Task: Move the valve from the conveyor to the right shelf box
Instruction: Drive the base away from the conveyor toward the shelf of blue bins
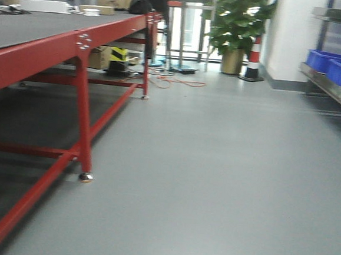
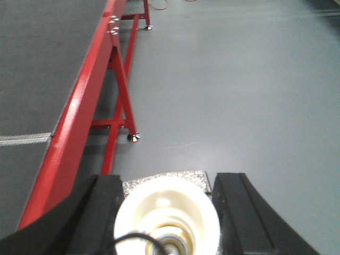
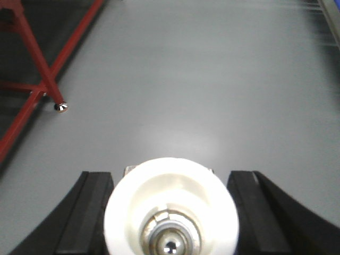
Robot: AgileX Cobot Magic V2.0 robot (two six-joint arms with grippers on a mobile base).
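Observation:
In the left wrist view my left gripper (image 2: pixel 167 183) is shut on a valve (image 2: pixel 166 204) with a cream-white round handwheel and a metal body, held above the grey floor. In the right wrist view my right gripper (image 3: pixel 170 178) is shut on a second valve (image 3: pixel 170 194) with a white handwheel and a metal centre nut, also above the floor. The conveyor (image 1: pixel 42 26), a wide dark grey belt on a red frame, stands at the left and also shows in the left wrist view (image 2: pixel 37 64). Blue boxes (image 1: pixel 334 68) sit on the metal shelf (image 1: pixel 330 91) at the far right. Neither gripper shows in the front view.
Red conveyor legs (image 1: pixel 82 120) with metal feet (image 1: pixel 85 177) reach onto the floor at the left. Cardboard boxes (image 1: pixel 103 9) lie on the far end of the belt. A potted plant (image 1: pixel 237 26), a striped cone (image 1: pixel 254 60) and orange cables (image 1: pixel 174 80) are at the back.

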